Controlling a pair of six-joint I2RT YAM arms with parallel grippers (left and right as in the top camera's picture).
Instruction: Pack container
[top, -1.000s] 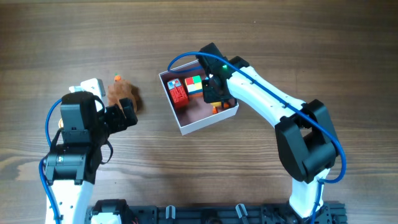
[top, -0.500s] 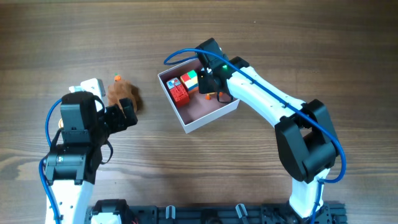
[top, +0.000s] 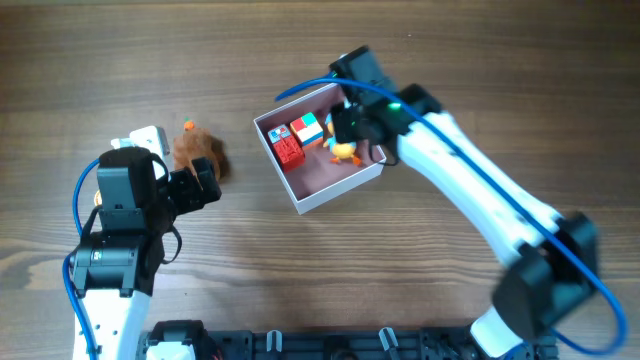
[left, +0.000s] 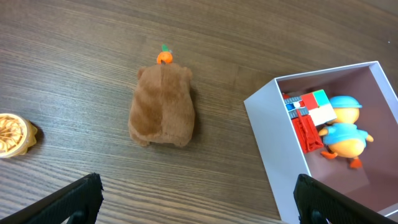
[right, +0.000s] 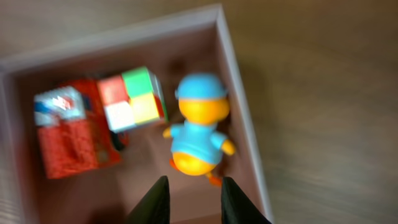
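The far side of the container (top: 335, 197) is crowded. A red block toy (top: 287, 147), a colour cube (top: 307, 129) and a duck figure (top: 343, 152) sit close together there. The right gripper (right: 194, 183) hangs over them, fingers nearly closed. The near half of the pink floor lies bare. To the left, a brown plush (top: 197, 152) lies apart from the wall, with a strip of bare table (top: 240, 200) between.

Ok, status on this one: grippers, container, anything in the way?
Left gripper open, empty. Right gripper nearly closed above container, duck toy lying inside beside cube and red block. Brown plush outside on table. Nothing blocking the container.
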